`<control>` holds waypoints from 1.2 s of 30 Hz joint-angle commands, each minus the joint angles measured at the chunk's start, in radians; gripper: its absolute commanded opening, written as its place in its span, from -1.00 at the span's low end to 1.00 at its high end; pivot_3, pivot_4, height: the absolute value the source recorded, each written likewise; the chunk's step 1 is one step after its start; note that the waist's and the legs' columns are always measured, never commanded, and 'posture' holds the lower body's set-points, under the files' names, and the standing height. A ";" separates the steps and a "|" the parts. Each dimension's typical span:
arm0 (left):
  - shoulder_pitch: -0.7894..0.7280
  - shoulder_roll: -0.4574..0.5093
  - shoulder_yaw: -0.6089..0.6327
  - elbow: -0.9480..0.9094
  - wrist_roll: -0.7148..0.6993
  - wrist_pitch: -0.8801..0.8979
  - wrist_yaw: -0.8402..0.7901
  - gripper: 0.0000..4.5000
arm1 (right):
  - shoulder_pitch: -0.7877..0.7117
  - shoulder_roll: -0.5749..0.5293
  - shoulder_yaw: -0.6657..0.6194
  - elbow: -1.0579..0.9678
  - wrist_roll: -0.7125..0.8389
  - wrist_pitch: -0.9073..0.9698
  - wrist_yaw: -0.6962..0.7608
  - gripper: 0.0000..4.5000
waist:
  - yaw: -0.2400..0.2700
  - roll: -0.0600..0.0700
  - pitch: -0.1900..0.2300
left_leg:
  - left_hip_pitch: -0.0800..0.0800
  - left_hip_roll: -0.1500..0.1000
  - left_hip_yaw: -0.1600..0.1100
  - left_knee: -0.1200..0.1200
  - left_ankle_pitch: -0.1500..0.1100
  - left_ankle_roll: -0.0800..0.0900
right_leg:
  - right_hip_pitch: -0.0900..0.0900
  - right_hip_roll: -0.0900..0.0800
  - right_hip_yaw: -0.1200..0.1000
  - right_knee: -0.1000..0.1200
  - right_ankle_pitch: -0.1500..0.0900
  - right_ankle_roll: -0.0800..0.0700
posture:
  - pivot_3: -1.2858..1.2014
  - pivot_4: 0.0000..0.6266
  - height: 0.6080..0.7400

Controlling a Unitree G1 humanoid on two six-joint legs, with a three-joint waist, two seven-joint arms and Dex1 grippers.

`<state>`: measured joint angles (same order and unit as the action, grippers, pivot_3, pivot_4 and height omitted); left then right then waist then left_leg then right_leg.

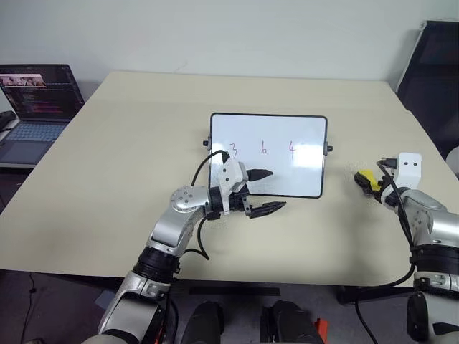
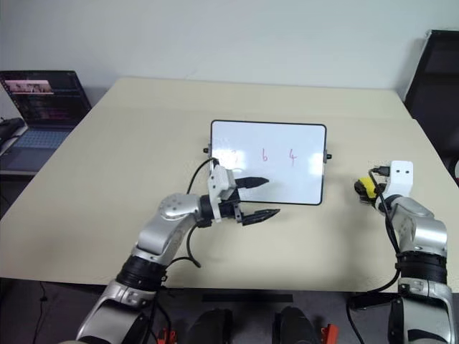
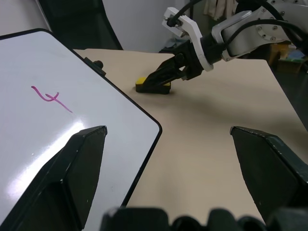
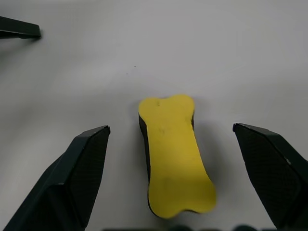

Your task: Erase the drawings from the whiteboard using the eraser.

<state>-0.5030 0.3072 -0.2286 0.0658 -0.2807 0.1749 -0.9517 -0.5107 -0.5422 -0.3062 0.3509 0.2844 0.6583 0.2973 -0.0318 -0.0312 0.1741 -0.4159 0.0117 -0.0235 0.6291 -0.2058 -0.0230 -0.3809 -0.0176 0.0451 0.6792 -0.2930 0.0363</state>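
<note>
Beige tabletop [image 1: 129, 143]: a glossy white black-framed whiteboard [image 1: 268, 153] is set at centre, marked with red digits "3", "6", "4" [image 1: 263, 148]. At its 3 o'clock, apart, a yellow bone-shaped eraser with black underside [image 4: 175, 154] is framed by the spread right gripper [image 4: 178, 192]. The left gripper [image 1: 264, 190] is spread over the board's 7 o'clock edge.

A broad beige desk [image 1: 129, 158] stood against a plain pale wall [image 1: 215, 32]. To its left an open laptop [image 1: 32, 100] glowed on a lower surface. A dark chair [image 1: 434, 64] sat at the far right corner.
</note>
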 commanded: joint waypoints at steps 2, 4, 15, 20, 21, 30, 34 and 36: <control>0.013 0.013 0.023 -0.072 -0.002 0.005 0.024 1.00 | -0.042 -0.016 0.012 0.057 -0.020 -0.059 0.026 0.99 | 0.000 0.000 0.000 | 0.000 0.000 0.000 0.000 0.000 0.000 | 0.000 0.000 0.000 0.000 0.000 0.000 | 0.03 -0.52 1.00; 0.017 0.012 0.026 -0.084 -0.006 0.012 0.037 1.00 | -0.052 -0.018 0.011 0.086 -0.022 -0.072 0.027 0.99 | 0.001 0.000 0.000 | 0.000 0.000 0.000 0.000 0.000 0.000 | 0.000 0.000 0.000 0.000 0.000 0.000 | 0.03 -0.52 1.00; 0.009 0.006 0.025 -0.086 -0.009 0.017 0.058 1.00 | -0.056 -0.027 -0.011 0.116 -0.026 -0.091 0.027 0.30 | 0.000 0.000 0.000 | 0.000 0.000 0.000 0.000 0.000 0.000 | 0.000 0.000 0.000 0.000 0.000 0.000 | 0.03 -0.52 1.00; 0.008 0.003 0.023 -0.082 -0.009 0.015 0.058 1.00 | -0.058 -0.033 -0.019 0.117 -0.025 -0.096 0.021 -0.45 | 0.000 0.001 0.000 | 0.000 0.000 0.000 0.000 0.000 0.000 | 0.000 0.000 0.000 0.000 0.000 0.000 | 0.03 -0.52 1.00; 0.008 0.004 0.023 -0.082 -0.010 0.015 0.057 1.00 | -0.058 -0.033 -0.019 0.116 -0.025 -0.096 0.021 -0.47 | 0.000 0.001 0.000 | 0.000 0.000 0.000 0.000 0.000 0.000 | 0.000 0.000 0.000 0.000 0.000 0.000 | 0.03 -0.52 1.00; -0.004 0.009 0.032 -0.072 -0.006 0.011 0.061 1.00 | -0.063 -0.033 -0.013 0.099 -0.034 -0.100 0.008 -0.47 | 0.000 0.001 0.000 | 0.000 0.000 0.000 0.000 0.000 0.000 | 0.000 0.000 0.000 0.000 0.000 0.000 | 0.03 -0.52 1.00; -0.005 0.013 0.046 -0.078 0.010 0.014 0.102 1.00 | -0.062 -0.034 0.004 0.025 -0.051 -0.121 -0.007 -0.47 | 0.000 0.001 0.001 | 0.000 0.000 0.000 0.000 0.000 0.000 | 0.000 0.000 0.000 0.000 0.000 0.000 | 0.03 -0.52 1.00; -0.007 0.014 0.057 -0.074 0.031 0.009 0.138 1.00 | -0.065 -0.029 0.012 -0.031 -0.058 -0.136 -0.017 -0.47 | -0.001 0.002 0.001 | 0.000 0.000 0.000 0.000 0.000 0.000 | 0.000 0.000 0.000 0.000 0.000 0.000 | 0.03 -0.52 1.00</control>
<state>-0.4866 0.3175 -0.2005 0.0093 -0.2633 0.1954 -0.8456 -0.5475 -0.5497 -0.2913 0.4071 0.2361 0.5633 0.2895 -0.0328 -0.0288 0.1755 -0.4159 0.0118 -0.0239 0.6291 -0.2058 -0.0230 -0.3813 -0.0177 0.0456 0.6794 -0.2930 0.0363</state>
